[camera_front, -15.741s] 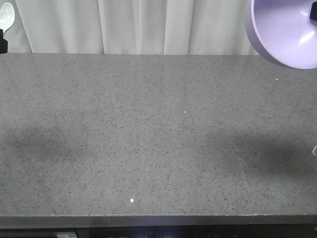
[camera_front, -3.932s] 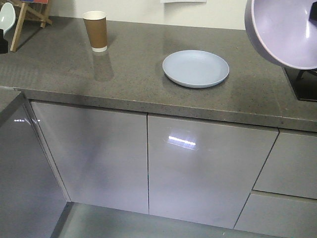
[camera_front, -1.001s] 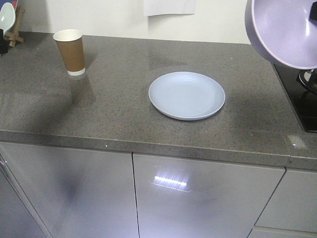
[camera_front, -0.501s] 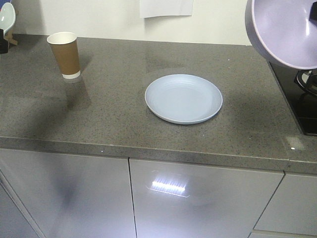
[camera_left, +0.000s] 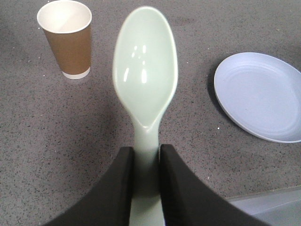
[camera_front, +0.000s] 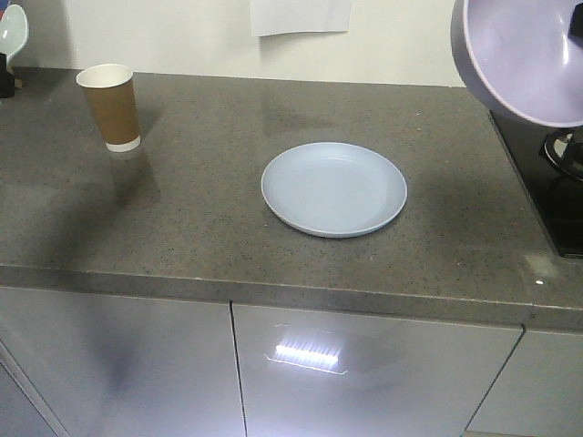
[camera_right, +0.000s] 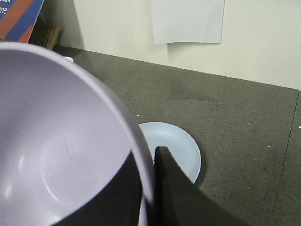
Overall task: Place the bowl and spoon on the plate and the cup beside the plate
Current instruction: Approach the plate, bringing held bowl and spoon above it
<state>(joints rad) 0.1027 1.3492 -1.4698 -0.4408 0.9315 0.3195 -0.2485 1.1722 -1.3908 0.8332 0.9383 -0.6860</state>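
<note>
Hanging high at right, the bowl (camera_front: 528, 55) sits rim-clamped in the right gripper (camera_right: 146, 165), the plate (camera_front: 333, 188) below and leftward. The left gripper (camera_left: 146, 157) pinches the spoon (camera_left: 146, 70) by its handle.

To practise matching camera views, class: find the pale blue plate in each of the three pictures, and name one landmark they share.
Front view: the plate lies near the centre, on the countertop.
Left wrist view: the plate is at the right edge, slightly cut off by the frame.
Right wrist view: the plate is low and central, partly hidden behind the bowl.
Shared landmark: the speckled grey countertop under it in all three.
</note>
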